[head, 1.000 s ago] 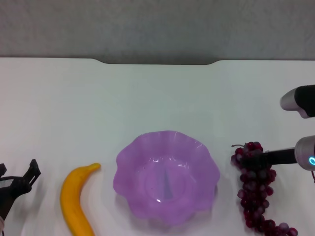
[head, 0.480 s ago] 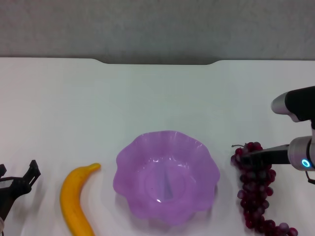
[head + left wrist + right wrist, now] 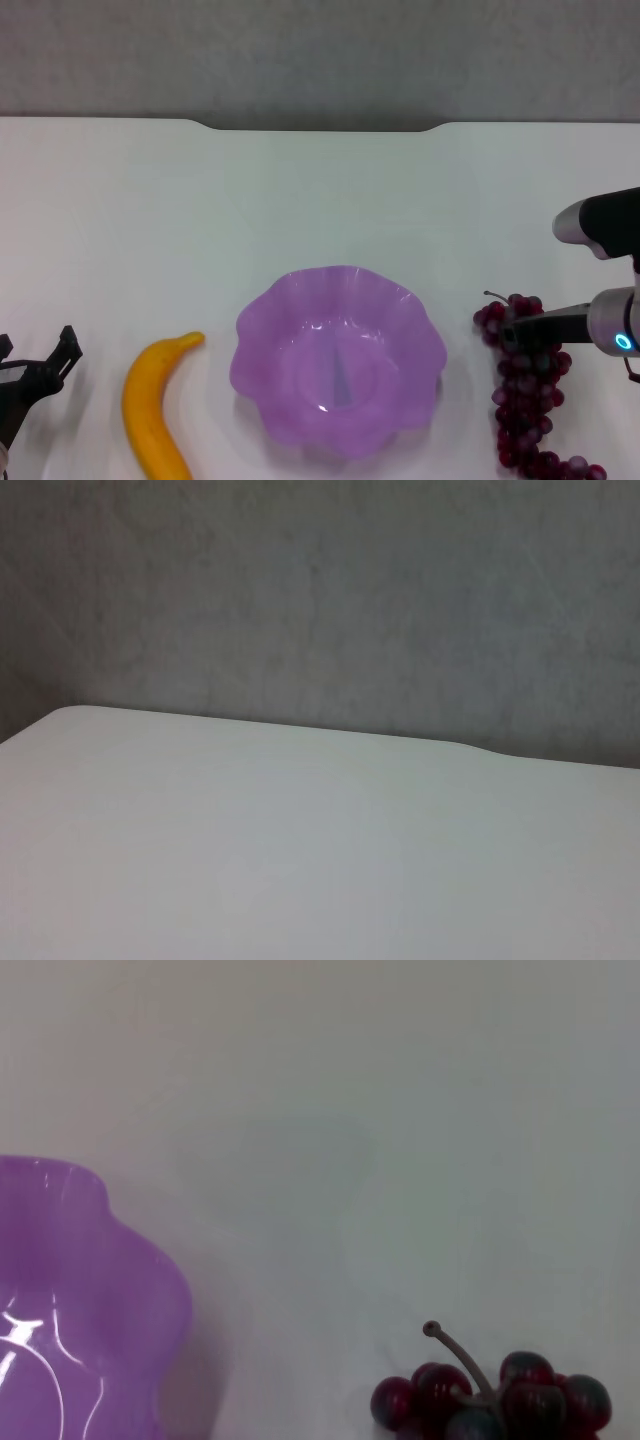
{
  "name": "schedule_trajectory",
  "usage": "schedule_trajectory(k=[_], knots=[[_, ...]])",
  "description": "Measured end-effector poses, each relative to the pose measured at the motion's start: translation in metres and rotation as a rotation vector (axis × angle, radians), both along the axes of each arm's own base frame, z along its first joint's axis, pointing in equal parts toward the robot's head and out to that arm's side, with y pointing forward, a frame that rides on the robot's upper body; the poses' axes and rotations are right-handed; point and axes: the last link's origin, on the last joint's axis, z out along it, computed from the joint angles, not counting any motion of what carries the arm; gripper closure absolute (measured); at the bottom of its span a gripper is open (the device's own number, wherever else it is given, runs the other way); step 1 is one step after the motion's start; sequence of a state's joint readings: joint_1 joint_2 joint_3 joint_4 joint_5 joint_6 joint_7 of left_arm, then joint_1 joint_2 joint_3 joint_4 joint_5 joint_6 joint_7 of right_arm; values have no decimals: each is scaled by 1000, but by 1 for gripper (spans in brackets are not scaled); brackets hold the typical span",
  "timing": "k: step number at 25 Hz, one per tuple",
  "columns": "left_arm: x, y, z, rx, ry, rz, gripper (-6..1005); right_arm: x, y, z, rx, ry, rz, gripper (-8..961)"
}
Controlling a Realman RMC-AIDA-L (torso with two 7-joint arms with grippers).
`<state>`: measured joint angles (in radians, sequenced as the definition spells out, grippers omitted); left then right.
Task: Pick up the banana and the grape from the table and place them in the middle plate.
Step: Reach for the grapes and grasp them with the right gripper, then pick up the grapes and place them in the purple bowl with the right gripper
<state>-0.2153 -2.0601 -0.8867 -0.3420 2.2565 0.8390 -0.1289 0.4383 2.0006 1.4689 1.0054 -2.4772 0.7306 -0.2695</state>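
The yellow banana [image 3: 150, 405] lies on the white table [image 3: 320, 200] just left of the purple scalloped middle plate [image 3: 262, 312], which holds nothing. The dark red grape [image 3: 525, 400] bunch lies right of the plate. My right gripper [image 3: 530, 326] reaches in from the right, its dark finger across the top of the bunch, closing on it. The right wrist view shows the bunch's top and stem [image 3: 490, 1400] and the plate's edge [image 3: 90, 1290]. My left gripper [image 3: 37, 348] stands open at the lower left, left of the banana and apart from it.
The table's far edge has a notch [image 3: 320, 127] against a grey wall. The left wrist view shows only bare tabletop [image 3: 300, 860] and wall.
My right gripper has partly closed, and the top of the grape bunch has shifted slightly right. The left arm, banana and plate have not moved.
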Motion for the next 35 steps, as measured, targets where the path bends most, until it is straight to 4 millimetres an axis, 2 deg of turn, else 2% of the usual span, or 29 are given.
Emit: schedule_trajectory(k=[35], knots=[[-1, -2, 1, 3, -1, 3, 118, 10, 0, 4, 79, -13, 54, 635]])
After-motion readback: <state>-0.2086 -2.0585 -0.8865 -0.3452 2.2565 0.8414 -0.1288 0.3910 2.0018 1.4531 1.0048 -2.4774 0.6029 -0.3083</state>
